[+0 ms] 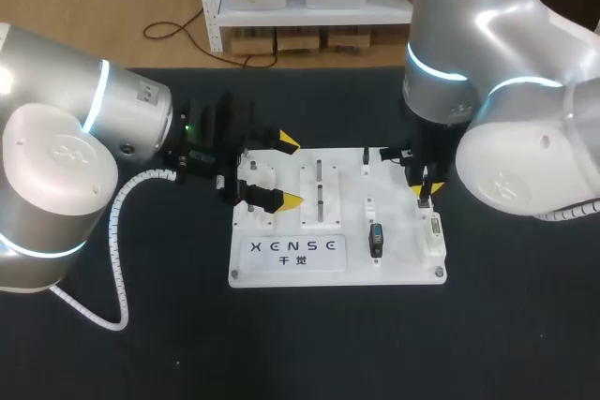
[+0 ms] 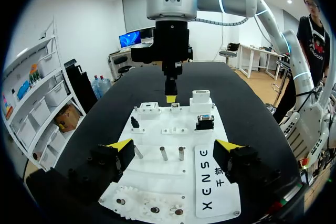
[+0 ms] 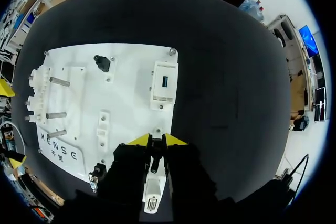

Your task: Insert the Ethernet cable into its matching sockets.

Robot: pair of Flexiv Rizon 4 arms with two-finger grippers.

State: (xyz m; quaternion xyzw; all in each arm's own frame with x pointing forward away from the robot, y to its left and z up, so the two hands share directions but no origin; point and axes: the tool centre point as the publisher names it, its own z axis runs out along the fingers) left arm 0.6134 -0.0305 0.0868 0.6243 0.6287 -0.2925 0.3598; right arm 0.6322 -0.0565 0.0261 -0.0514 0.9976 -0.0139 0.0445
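I am watching my right pincer hanging low over the white board. Its two fingers are pressing from both sides on a small black plug, which is standing upright between them. A white socket block is lying just under that pincer. A second block with a blue port is sitting on the board ahead of it. My left pincer is hovering with its fingers spread wide and holding nothing. Three metal pegs are standing just ahead of it, between its fingers.
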